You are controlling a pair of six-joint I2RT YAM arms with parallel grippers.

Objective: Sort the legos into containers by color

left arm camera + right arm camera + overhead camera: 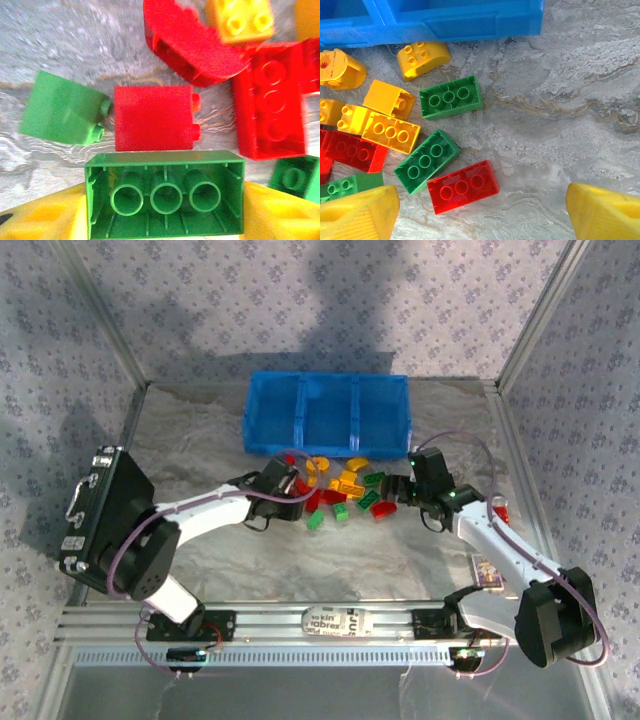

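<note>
Left end effector (165, 214) clamped on a green lego (165, 192), hollow three-tube underside up; right end effector (481, 212) released.

Black case (100, 510) with a metal handle at the left side of the table (200, 430), tilted. Silvery grey marbled cover over the table top, creased. Pale wall cloth (330, 290) with a small flower print behind and along both sides, crossed by dark shadows. Ribbed metal rail (260, 620) along the near edge, bearing a white printed label (335, 621). Small flat printed card (488, 571) near the right edge.
</note>
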